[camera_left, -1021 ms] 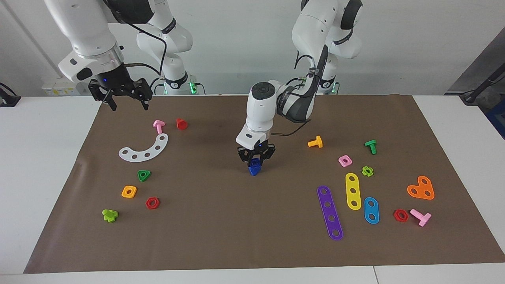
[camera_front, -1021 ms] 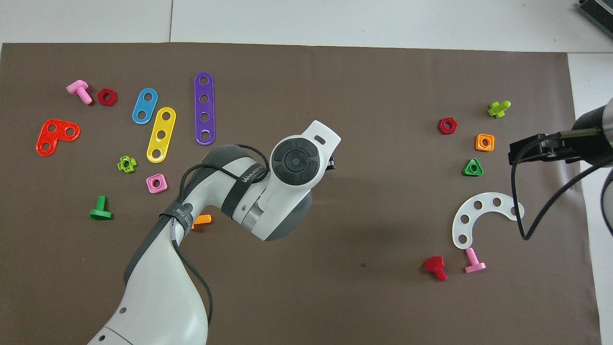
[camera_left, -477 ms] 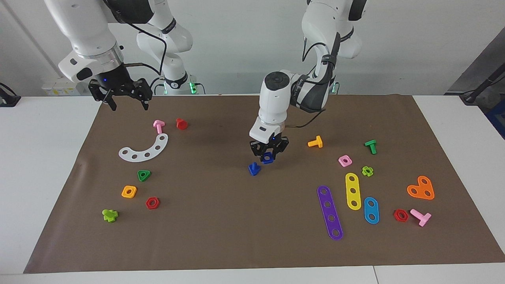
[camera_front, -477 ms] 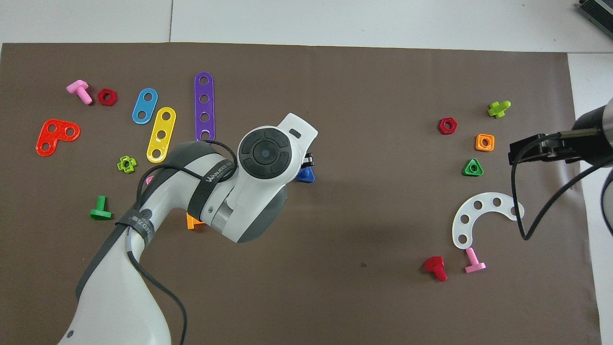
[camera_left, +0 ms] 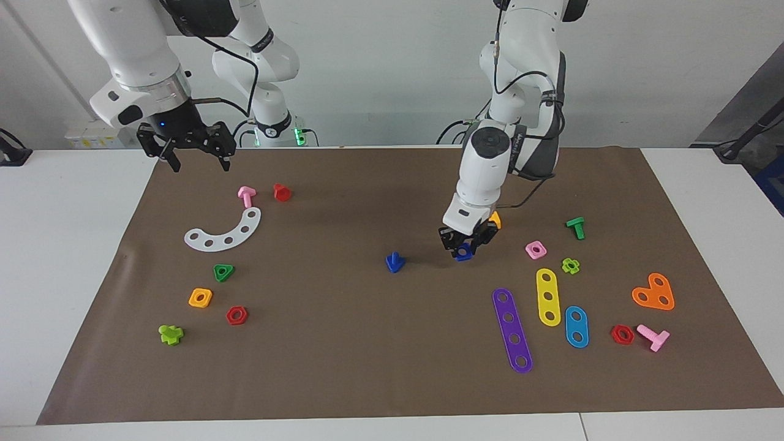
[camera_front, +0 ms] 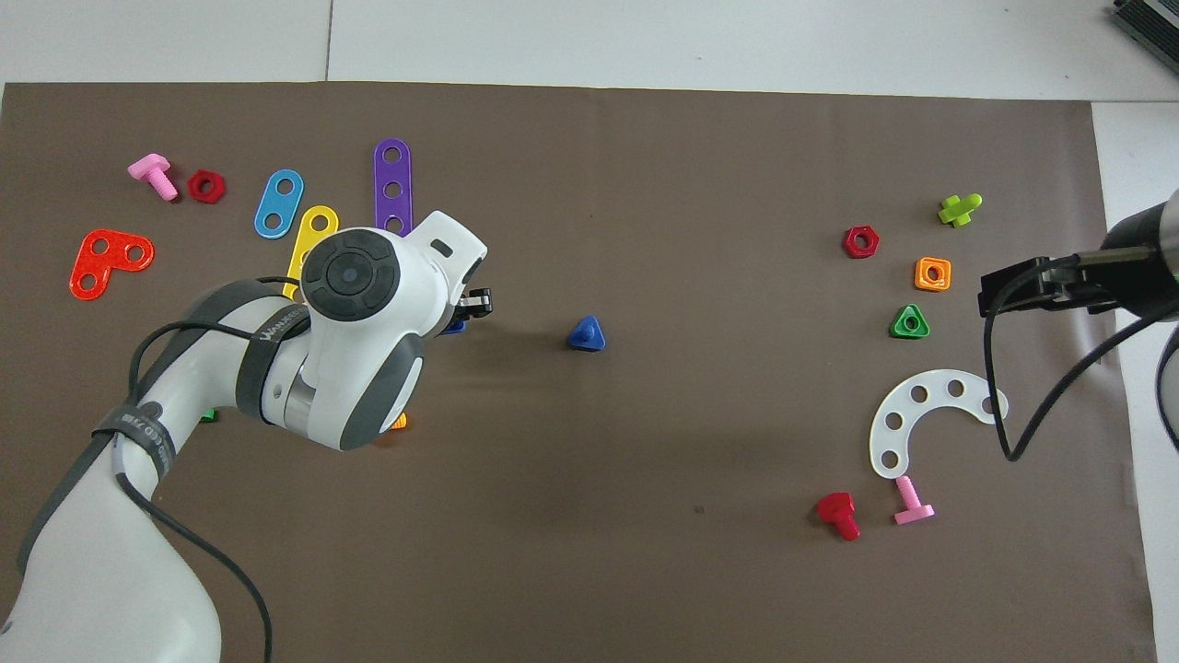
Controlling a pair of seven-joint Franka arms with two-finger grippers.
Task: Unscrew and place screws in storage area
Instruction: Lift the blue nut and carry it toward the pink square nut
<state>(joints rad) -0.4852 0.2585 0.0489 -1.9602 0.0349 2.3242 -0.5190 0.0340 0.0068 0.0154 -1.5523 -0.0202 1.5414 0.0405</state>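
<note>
Facing view, items as they stand.

Item: my left gripper (camera_left: 463,247), two black fingers closed on the small dark blue square plastic nut (camera_left: 463,250), held low over the brown mat (camera_left: 343,343), between the blue bolt and the pink square nut (camera_left: 535,249).

Item: small dark blue plastic bolt with triangular head (camera_left: 394,262), resting head-down on the mat with its stem pointing up, apart from my left gripper, toward the right arm's end of the table from it.

Item: orange plastic bolt (camera_left: 495,220), partly hidden by my left wrist.

Item: purple four-hole plastic strip (camera_left: 512,329), on the mat farther from the robots than my left gripper.

Item: my right gripper (camera_left: 195,157), fingers spread wide and holding nothing, waiting in the air above the mat's edge near the pink bolt (camera_left: 246,195).

Overhead view: my left arm covers the nut; the bolt (camera_front: 586,333) lies in clear sight.
</note>
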